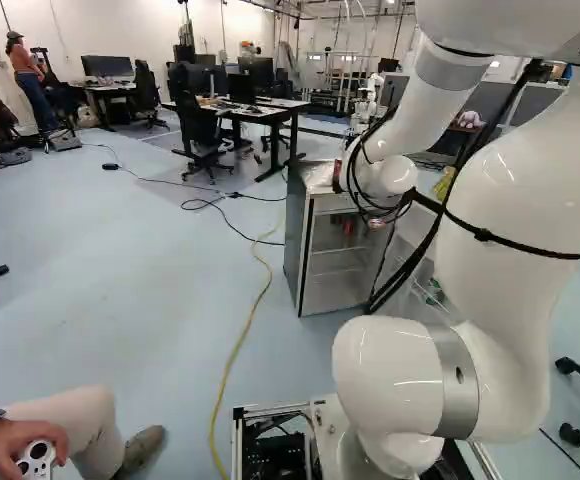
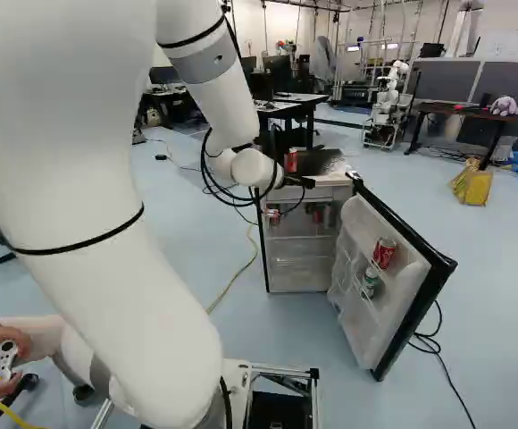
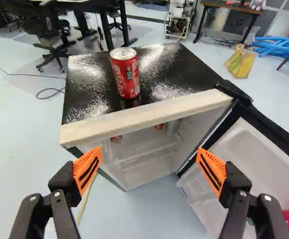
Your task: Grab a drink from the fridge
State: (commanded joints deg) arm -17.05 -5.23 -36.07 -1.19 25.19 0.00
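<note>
Poised at the fridge [image 3: 149, 116] with pincer [image 3: 150, 152] spread and empty; apparently past opening the door [image 2: 357, 237], but yet to grip the red can [image 3: 126, 77] on top or cans [image 3: 116, 139] inside.

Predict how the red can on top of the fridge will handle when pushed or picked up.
The red can stands upright and looks taller than wide, so a high push could tip it. Its round side would probably let it roll once down. The fridge top looks glossy, so it may slide.

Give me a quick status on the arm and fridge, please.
Jaws open, empty. Red can upright on fridge; more cans inside. Door wide open, not blocking.
</note>
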